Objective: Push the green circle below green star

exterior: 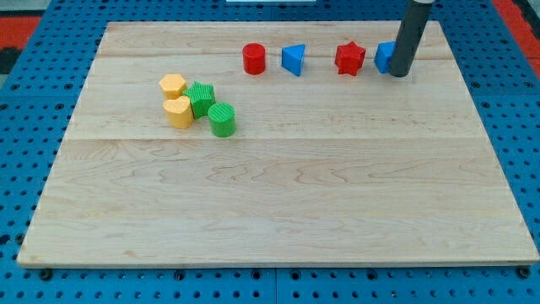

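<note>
The green circle [222,120] sits on the wooden board at the upper left, just to the lower right of the green star [201,99], touching or nearly touching it. My tip [399,73] is far off at the view's top right, right in front of a blue block [385,57] and partly hiding it. The rod rises out of the top of the view.
A yellow hexagon [172,85] and a yellow heart-like block [178,111] sit against the green star's left side. Along the top stand a red cylinder [254,59], a blue triangle [293,60] and a red star [349,58]. The board's edge [278,263] runs along the bottom.
</note>
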